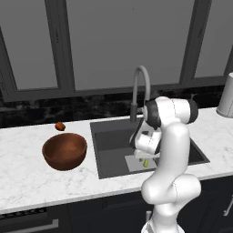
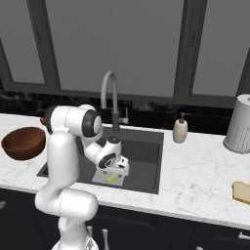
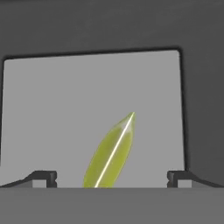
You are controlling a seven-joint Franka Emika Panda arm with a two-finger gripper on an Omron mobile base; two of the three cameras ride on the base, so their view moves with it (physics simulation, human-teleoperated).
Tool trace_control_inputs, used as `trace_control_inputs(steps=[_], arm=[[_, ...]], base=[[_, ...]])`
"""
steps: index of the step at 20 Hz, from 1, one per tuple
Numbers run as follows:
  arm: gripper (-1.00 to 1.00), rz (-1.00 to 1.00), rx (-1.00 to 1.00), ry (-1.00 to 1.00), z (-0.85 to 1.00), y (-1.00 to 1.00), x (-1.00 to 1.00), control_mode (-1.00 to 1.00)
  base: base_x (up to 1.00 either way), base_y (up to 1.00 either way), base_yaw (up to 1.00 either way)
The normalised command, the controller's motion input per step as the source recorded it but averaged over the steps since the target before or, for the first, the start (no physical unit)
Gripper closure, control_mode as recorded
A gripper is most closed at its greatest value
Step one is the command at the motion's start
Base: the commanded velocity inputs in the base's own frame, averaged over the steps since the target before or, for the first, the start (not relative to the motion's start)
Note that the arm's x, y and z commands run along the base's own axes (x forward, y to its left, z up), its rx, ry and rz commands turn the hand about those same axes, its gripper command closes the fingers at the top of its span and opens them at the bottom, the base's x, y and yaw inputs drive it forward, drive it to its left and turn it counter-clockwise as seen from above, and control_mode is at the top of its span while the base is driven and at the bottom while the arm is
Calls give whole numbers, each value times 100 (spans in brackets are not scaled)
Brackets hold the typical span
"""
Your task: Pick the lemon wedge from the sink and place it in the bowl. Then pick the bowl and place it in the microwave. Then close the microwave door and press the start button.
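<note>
lemon wedge [image 3: 111, 153] lies on the light grey square [image 3: 65, 109] on the floor of the sink [image 1: 111, 136], between my two finger tips [image 3: 43, 177] in the hand view. my jaws [image 3: 111, 178] stand wide open, gripping nothing, low inside the basin right over the wedge.

risks, as i judge them:
- wedge is thin, pointed, slick-looking, and lies slanted across my line of closing. pads may catch it near one tip and squirt it sideways over the smooth square.
- it lies flat and low. coming down short means closing on air; coming down hard means fingers jam on the sink floor.
- it is tiny against the open span, so a small offset leaves one pad pushing it before the other arrives.
- on the lift, the curved grey faucet [image 1: 141, 88] arches just behind my arm; the sink wall is close too.

shapes and stuff outward: wedge yellow-green with a pale ridge line. sink dark grey, matte, rectangular. surface [image 1: 27, 173] white marble with grey veins. bowl [image 1: 64, 151] reddish-brown, wooden-looking, deep and round, glossy inside, on the surface to the left of the sink. small red-orange round thing [image 1: 59, 126] just behind it, apart from it.
</note>
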Motion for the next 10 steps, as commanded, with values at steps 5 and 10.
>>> trace_control_inputs(steps=[5, 10], arm=[[-100, 0, 0, 0, -32, 2, 15, -100], [-100, 0, 0, 0, -32, 0, 0, -100]], base=[[0, 0, 0], [0, 0, 0]])
